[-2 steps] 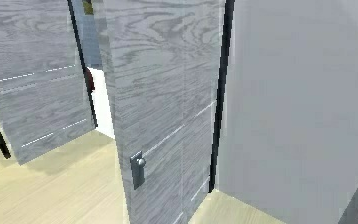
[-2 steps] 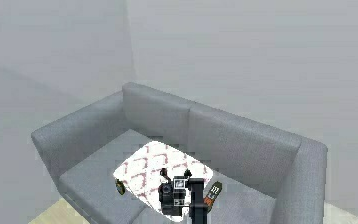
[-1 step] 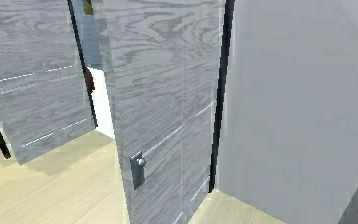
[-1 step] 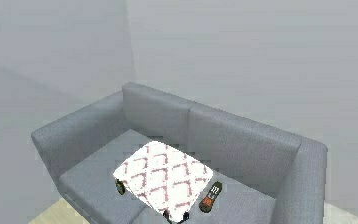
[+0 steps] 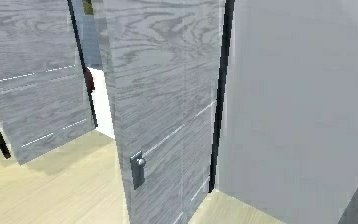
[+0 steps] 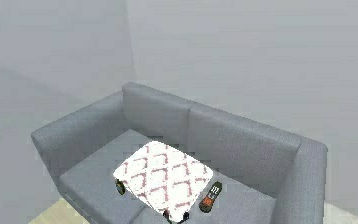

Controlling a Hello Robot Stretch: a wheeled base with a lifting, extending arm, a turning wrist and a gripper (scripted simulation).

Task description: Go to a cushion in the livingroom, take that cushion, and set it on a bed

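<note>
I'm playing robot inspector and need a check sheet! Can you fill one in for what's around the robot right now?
surface: grey sofa, with its seat facing the arm side view.
job's things: white cushion with a reddish lattice pattern, lying flat on the sofa seat.
clutter: dark remote control on the seat, just right of the cushion.
tool: nothing seen.
cables: nothing seen.
surroundings: in the forward view, a grey wood-grain door with a handle stands close ahead. A second door is to its left. There is a pale wooden floor and a plain grey wall on the right.
</note>
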